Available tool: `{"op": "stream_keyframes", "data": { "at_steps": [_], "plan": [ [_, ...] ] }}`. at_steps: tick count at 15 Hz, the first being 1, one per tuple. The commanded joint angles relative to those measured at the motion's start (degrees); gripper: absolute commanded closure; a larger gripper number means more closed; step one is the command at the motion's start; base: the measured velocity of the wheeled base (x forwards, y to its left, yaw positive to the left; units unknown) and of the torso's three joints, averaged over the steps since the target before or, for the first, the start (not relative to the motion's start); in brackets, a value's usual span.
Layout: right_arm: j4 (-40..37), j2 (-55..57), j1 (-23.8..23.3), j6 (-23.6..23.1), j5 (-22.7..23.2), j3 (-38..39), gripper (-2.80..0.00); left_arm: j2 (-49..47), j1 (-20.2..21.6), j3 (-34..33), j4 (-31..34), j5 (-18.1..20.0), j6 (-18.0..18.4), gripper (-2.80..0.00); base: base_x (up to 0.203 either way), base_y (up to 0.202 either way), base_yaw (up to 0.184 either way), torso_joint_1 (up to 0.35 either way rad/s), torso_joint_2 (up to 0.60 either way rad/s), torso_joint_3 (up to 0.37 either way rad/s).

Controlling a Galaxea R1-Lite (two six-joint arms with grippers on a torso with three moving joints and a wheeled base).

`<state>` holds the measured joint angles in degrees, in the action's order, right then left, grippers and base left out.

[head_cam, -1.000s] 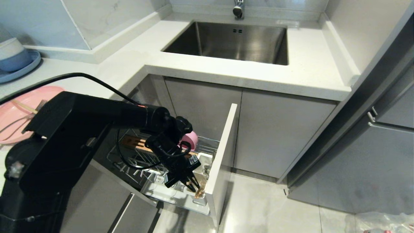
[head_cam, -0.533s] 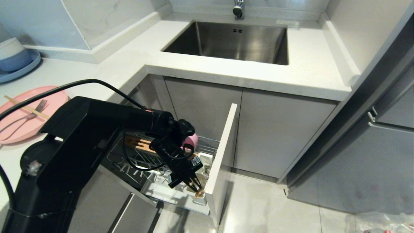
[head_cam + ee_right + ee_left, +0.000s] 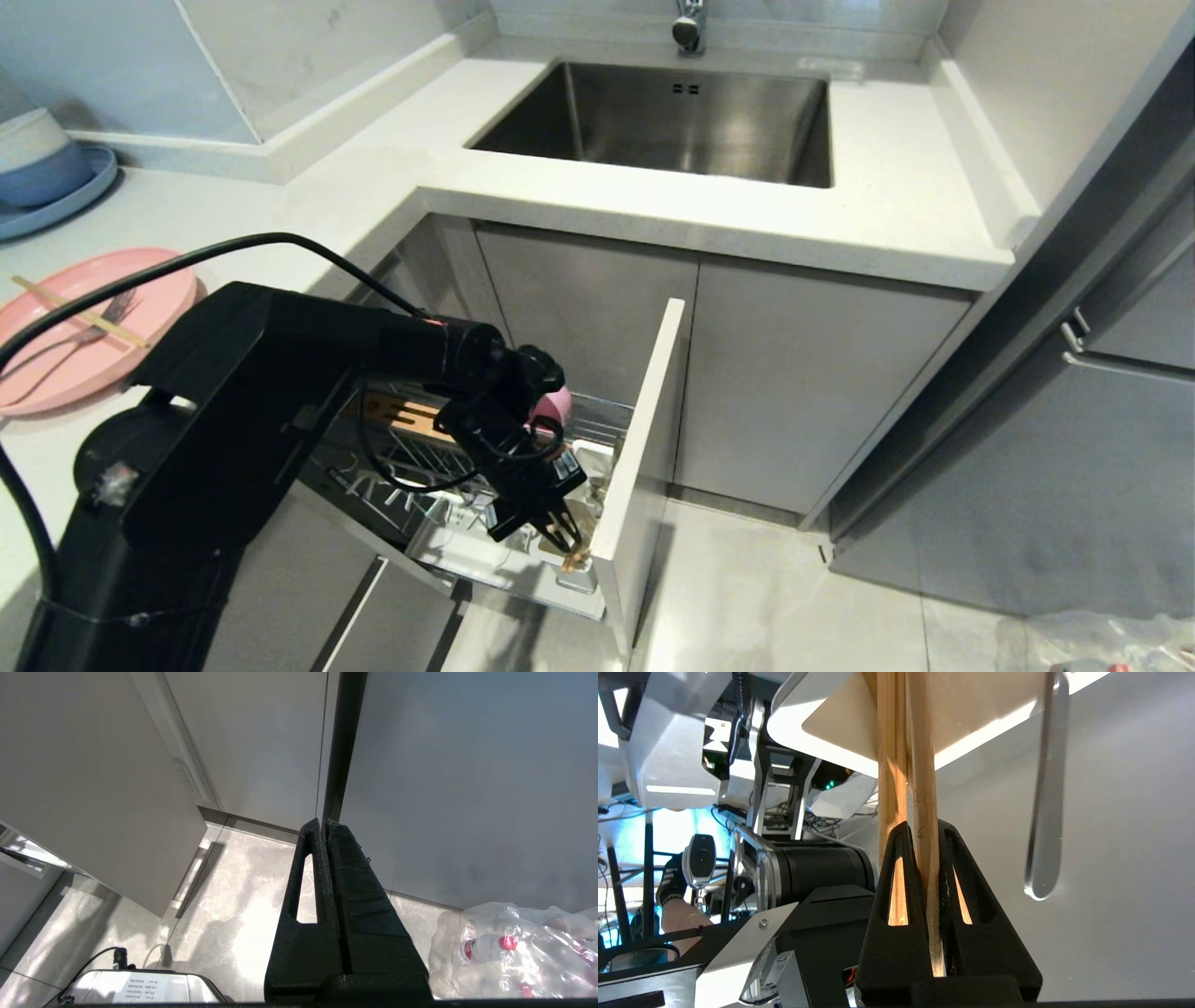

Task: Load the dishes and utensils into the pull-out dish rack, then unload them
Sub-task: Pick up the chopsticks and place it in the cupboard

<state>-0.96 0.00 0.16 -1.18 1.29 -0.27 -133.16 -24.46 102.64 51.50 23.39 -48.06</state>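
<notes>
Over the pull-out dish rack (image 3: 597,425), left gripper (image 3: 560,535) clenched on a chopstick (image 3: 924,788), its far end inside the white utensil cup (image 3: 586,485). Fork handle (image 3: 1045,812) also stands there. Pink bowl (image 3: 556,407) in rack. Pink plate (image 3: 56,373) on left counter: fork (image 3: 56,338), chopstick (image 3: 79,314). Right gripper (image 3: 327,830) closed, empty, above floor.

Pink oval plate (image 3: 70,322) lies flat on the counter, one wooden chopstick (image 3: 79,313) and the grey fork (image 3: 65,336) across it. Pulled-out chrome wire rack (image 3: 597,420) holds the pink bowl (image 3: 557,405); a light wooden chopstick pair (image 3: 908,765) stands in its white cup (image 3: 597,462)
</notes>
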Motion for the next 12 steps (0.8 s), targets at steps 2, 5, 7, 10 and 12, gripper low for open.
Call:
{"op": "stream_keyframes", "data": {
  "at_steps": [2, 5, 7, 10, 12],
  "plan": [
    [0.0, 0.0, 0.0, 0.0, 0.0, 0.0, 0.0, 1.1, 0.2, 0.3, 0.4, -0.4, -0.2, 0.0, 0.0, 0.0, 0.0, 0.0, 0.0, 0.0],
    [0.0, 0.0, 0.0, 0.0, 0.0, 0.0, 0.0, 1.0, 0.2, 0.5, 0.5, -0.4, -0.3, -2.8, 0.0, 0.0, 0.0, 0.0, 0.0, 0.0],
    [0.0, 0.0, 0.0, 0.0, -0.1, 0.0, 0.0, 1.1, 0.2, 0.9, 0.6, -0.4, -0.3, -2.8, 0.0, 0.0, 0.0, 0.0, 0.0, 0.0],
    [0.0, 0.0, 0.0, 0.0, 0.0, 0.0, 0.0, 3.9, 0.2, 0.7, 0.7, -0.7, -0.4, -2.8, 0.0, 0.0, 0.0, 0.0, 0.0, 0.0],
    [0.0, 0.0, 0.0, 0.0, 0.0, 0.0, 0.0, 7.1, 0.2, 0.6, 0.7, -1.4, -0.5, -2.8, 0.0, 0.0, 0.0, 0.0, 0.0, 0.0]
  ]
}}
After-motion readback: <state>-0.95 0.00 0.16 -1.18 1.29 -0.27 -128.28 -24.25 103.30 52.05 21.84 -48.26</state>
